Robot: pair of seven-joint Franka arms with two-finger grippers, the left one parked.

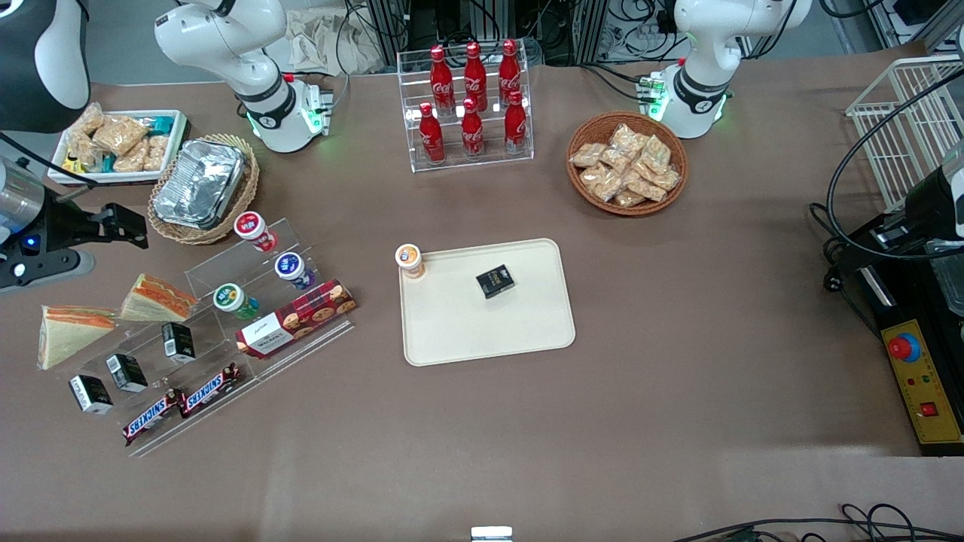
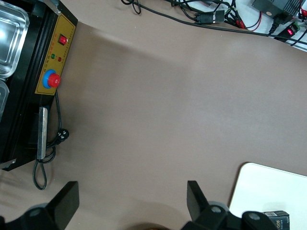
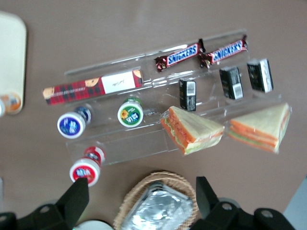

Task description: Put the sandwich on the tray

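**Sandwich on the clear plastic stand, gripper hanging nearby with jaws wide and empty**

Front view: the sandwich (image 1: 69,331) lies on the clear plastic stand toward the working arm's end, at about nine o'clock from the tray (image 1: 467,331) and well apart from it. A twin wedge (image 1: 160,298) sits just beside it at two o'clock. The gripper (image 1: 128,226) hangs at roughly one o'clock from the sandwich. A small black box (image 1: 495,281) rests on the tray. Right wrist view: the jaws stand wide, holding nothing, over a foil tray (image 3: 156,208); the sandwich (image 3: 261,125) lies beside the twin wedge (image 3: 192,129). Left wrist view: a corner of the tray (image 2: 268,187) shows, with the small black box (image 2: 277,219) on it.
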